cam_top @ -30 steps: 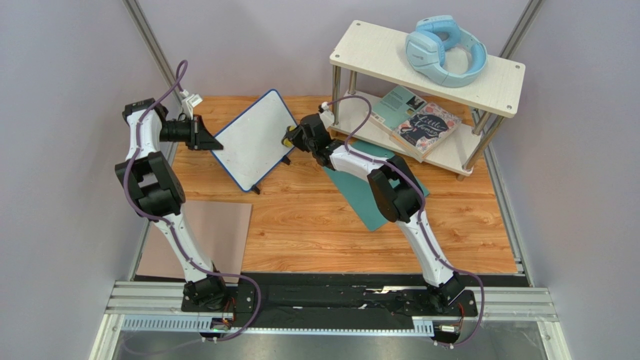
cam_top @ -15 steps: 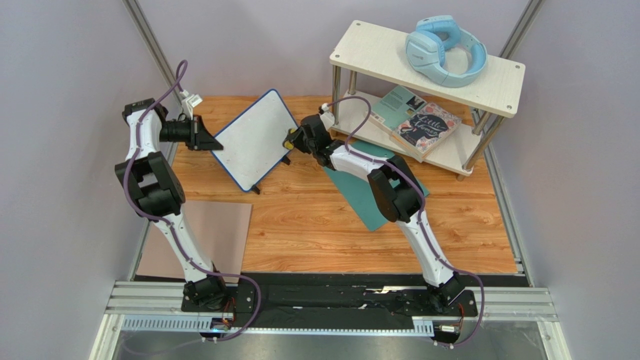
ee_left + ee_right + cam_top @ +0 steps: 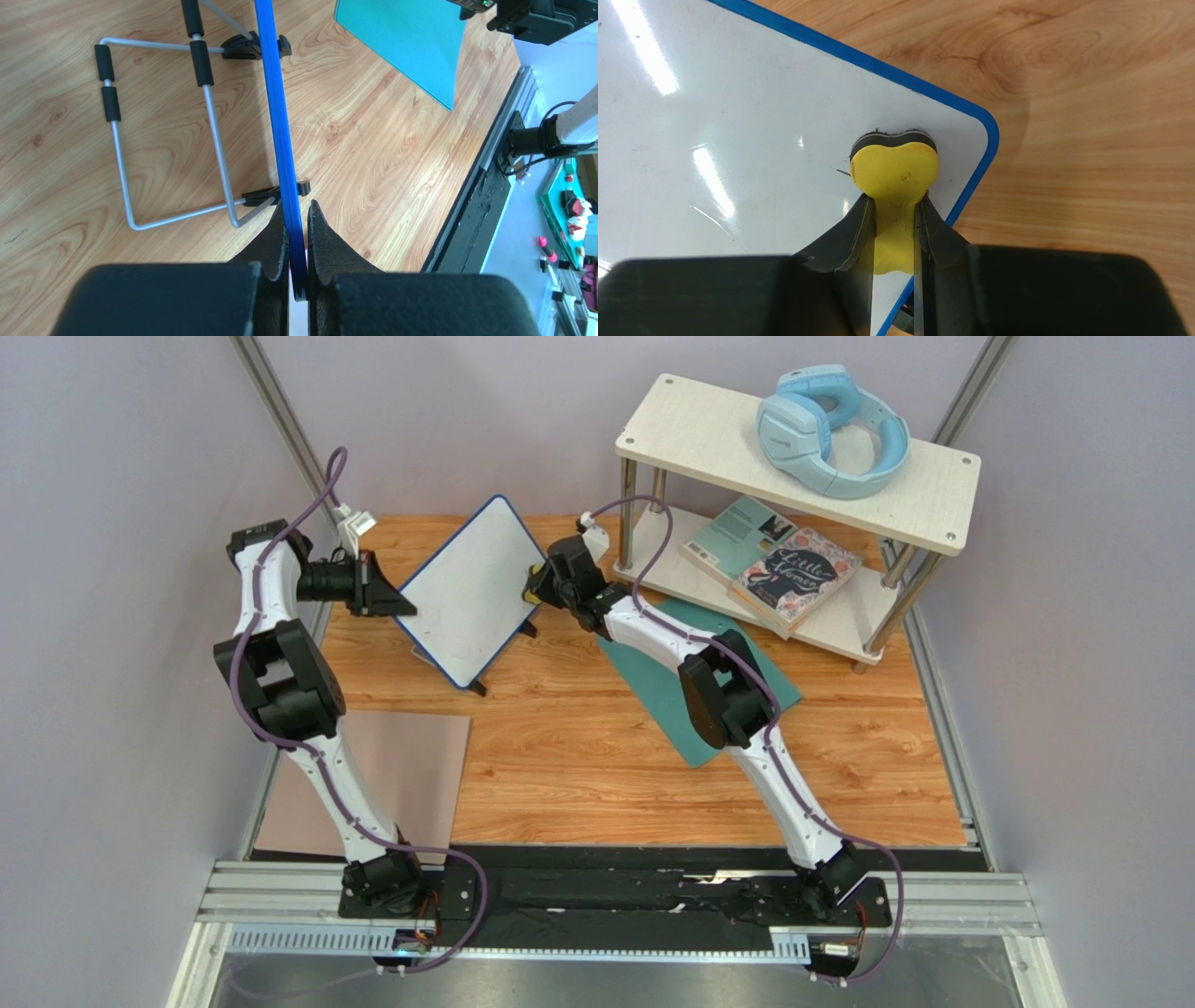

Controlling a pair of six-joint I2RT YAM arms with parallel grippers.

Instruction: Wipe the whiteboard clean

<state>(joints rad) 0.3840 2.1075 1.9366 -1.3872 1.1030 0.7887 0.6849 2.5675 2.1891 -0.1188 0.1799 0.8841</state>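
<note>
- At the far left of the wooden table [image 3: 603, 756], propped up at a tilt on a wire stand [image 3: 119, 161]: the whiteboard [image 3: 474, 588], blue-rimmed, turned like a diamond with one corner toward the back wall.
- On its white face, no writing readable from overhead; from the right wrist, only streaks of glare and one faint thin mark just beside the eraser.
- Pinched onto the board's left edge: the left gripper [image 3: 296, 206], both pads tight against the blue rim, which runs edge-on straight up the left wrist view.
- Behind the board in that same view: the stand's grey wire loop with black sleeves, and small black feet on the wood.
- Clamped on a yellow eraser [image 3: 894, 171]: the right gripper [image 3: 892, 213], with the eraser's dark felt face pressed to the board close to its rounded right corner.
- Under the right forearm, flat on the wood: a teal sheet [image 3: 657, 711].
- At the near left, beside the left arm: a brownish-pink mat [image 3: 407, 756].
- At the far right: a two-tier shelf [image 3: 701, 434], with light blue headphones [image 3: 831, 431] on top and books [image 3: 786, 567] on the lower tier.
</note>
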